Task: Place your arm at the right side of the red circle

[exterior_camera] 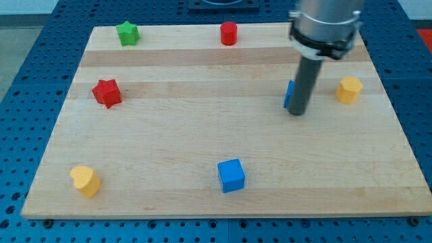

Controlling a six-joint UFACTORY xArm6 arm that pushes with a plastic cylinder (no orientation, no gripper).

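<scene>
The red circle (pixel 229 33) stands near the top edge of the wooden board (pixel 169 148), a little right of centre. My tip (pixel 296 113) rests on the board at the view's right, well below and to the right of the red circle. The rod hides most of a blue block (pixel 288 94) just left of it; its shape cannot be made out.
A green star (pixel 127 33) is at the top left, a red star (pixel 106 92) at the left, a yellow heart (pixel 85 181) at the bottom left, a blue cube (pixel 231 175) at the bottom centre, and a yellow hexagon-like block (pixel 349 90) at the right.
</scene>
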